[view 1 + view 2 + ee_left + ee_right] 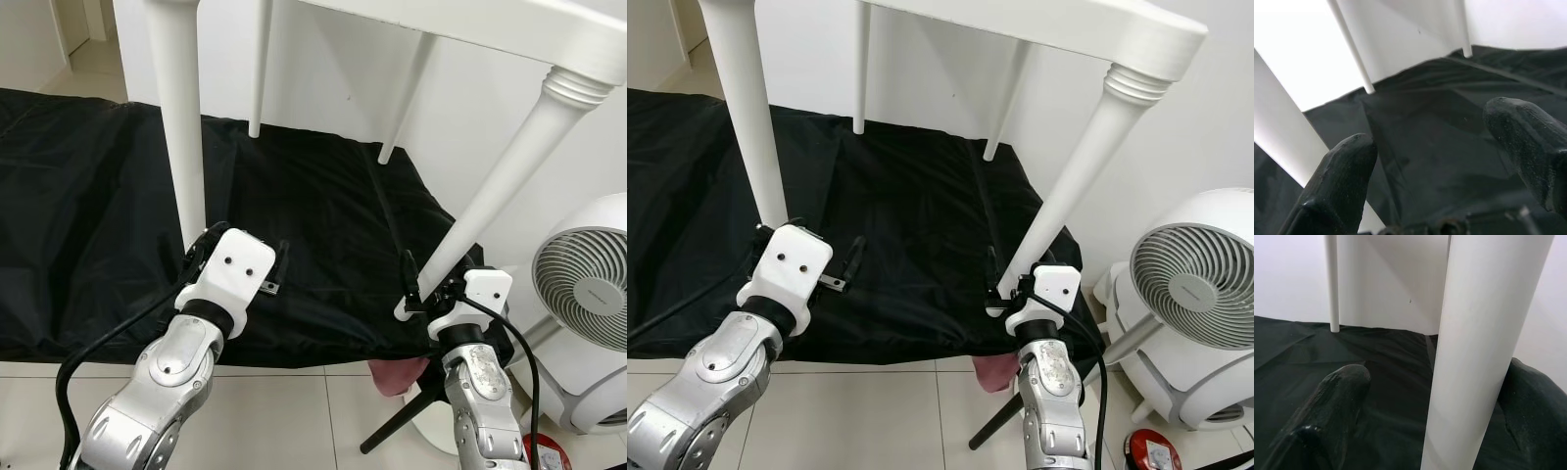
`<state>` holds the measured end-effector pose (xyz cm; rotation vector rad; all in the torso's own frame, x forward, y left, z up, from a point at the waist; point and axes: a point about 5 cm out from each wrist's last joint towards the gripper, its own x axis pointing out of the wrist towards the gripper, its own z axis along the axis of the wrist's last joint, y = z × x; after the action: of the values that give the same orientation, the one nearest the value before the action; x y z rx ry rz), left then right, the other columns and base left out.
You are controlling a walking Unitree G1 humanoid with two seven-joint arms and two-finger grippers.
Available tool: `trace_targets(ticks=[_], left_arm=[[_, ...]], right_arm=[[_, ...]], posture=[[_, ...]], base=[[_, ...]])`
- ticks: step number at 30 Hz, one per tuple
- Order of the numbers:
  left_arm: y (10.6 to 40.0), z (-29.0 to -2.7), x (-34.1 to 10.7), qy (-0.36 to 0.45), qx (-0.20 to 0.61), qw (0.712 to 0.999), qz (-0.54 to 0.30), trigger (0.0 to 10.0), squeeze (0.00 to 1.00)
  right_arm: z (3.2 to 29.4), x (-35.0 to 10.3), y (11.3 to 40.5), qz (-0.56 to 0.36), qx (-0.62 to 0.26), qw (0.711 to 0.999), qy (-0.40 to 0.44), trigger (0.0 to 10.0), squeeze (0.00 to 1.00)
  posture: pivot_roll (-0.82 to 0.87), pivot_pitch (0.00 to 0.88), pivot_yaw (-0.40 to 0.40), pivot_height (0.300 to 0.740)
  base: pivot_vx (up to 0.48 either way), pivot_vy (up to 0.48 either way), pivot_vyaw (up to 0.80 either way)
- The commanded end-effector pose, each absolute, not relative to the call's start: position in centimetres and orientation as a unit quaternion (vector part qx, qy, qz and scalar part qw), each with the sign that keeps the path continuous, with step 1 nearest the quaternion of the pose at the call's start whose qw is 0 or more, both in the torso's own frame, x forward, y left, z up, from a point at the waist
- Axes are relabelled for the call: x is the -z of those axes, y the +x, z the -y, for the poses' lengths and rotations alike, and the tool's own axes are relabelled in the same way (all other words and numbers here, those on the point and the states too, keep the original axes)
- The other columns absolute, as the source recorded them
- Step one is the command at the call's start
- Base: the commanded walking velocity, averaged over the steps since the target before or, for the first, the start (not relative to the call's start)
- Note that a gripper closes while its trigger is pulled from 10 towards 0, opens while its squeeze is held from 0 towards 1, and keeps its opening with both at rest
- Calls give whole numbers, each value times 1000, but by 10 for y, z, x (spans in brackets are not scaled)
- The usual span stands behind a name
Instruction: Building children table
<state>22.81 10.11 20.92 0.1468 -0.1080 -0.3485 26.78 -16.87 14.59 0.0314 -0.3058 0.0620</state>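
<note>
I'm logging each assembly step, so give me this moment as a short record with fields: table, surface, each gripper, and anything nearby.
table: white children's table, upright, four legs on the cloth
surface: black cloth spread over a raised work table
left gripper: open, beside the near left leg, not around it
right gripper: open, fingers either side of the near right leg
nearby: white fan on the robot's right

We see open black cloth between table legs; near-right leg stands between right gripper fingers (fan crowds right side).
</note>
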Motion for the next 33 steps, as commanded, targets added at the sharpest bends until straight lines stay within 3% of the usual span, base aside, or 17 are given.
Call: trace_targets(ticks=[1,11,26,33], left_arm=[[227,-97,-200,74,206,975,43,10000,0],[225,-108,-178,98,190,976,37,10000,0],[236,-107,-164,111,226,965,68,10000,0],[231,-109,-156,92,227,965,97,10000,0]], right_arm=[[167,-141,269,144,-45,989,13,10000,0],[166,-128,268,123,-53,991,5,10000,0],[212,-139,301,125,-39,991,-23,10000,0],[220,-141,305,132,-37,990,-20,10000,0]], posture=[[65,0,-150,740],[71,0,-148,740],[48,0,-131,740],[47,0,-134,740]], base=[[0,0,0],[0,0,0],[0,0,0],[0,0,0]])
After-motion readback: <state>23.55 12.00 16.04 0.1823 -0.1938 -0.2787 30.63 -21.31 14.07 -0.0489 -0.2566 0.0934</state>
